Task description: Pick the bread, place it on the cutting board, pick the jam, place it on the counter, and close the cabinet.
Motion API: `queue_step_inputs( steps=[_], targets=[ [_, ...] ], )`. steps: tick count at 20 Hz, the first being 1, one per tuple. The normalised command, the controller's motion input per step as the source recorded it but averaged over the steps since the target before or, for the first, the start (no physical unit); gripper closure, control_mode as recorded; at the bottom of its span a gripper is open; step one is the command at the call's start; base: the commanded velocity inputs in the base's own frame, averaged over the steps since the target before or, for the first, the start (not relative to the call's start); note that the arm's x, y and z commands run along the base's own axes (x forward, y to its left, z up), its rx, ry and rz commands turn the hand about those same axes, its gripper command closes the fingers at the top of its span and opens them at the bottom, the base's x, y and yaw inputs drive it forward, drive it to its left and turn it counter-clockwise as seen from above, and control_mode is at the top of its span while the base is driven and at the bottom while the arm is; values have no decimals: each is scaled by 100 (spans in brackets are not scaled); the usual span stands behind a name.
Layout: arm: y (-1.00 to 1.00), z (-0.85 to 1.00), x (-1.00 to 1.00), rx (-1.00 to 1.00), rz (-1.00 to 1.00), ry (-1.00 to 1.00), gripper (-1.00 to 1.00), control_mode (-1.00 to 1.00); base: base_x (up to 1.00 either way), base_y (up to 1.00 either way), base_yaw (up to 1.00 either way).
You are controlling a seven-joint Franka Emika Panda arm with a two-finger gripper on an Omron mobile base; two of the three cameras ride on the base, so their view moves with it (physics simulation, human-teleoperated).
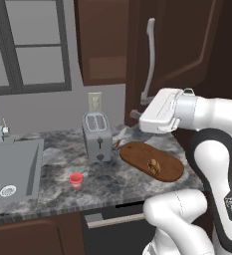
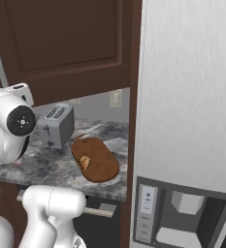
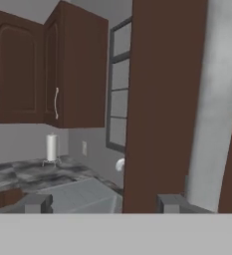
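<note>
A: Left base view is giving us the layout: bread [image 1: 154, 165] is lying on the board [image 1: 137, 154], and the jam [image 1: 76, 180] is standing on the table [image 1: 58, 152] in front of the toaster [image 1: 97, 135]. So we are judging only the cabinet [image 1: 187, 45] to be left.

B: Agreed. Its door is standing open, swung out over the table, with the long silver handle [image 1: 149, 60] facing us.

A: We are seeing the pincer [image 3: 101, 203] in the hand view with its tips set wide apart and nothing between them, close beside the brown door edge.

B: We are expecting the door to be stiff and rigid, swinging freely on its hinge, fairly light. Nothing fragile there.

A: So no need to clamp anything. We are thinking a flat push on the panel near the free edge, far from the hinge, is easiest.

B: Or hooking the handle, though the smooth bar could be slippery.
</note>
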Motion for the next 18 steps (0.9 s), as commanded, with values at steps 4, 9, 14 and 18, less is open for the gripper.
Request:
queue_step_inputs(
  steps=[4,9,14,18],
  targets=[
    [13,-48,29,0,0,0,-100,-100,0,0,0],
    [2,-34,40,0,0,0,-100,-100,0,0,0],
    [0,-27,55,0,0,0,-100,-100,0,0,0],
    [0,-30,60,0,-1,0,-100,-100,0,0,0]
  ],
)
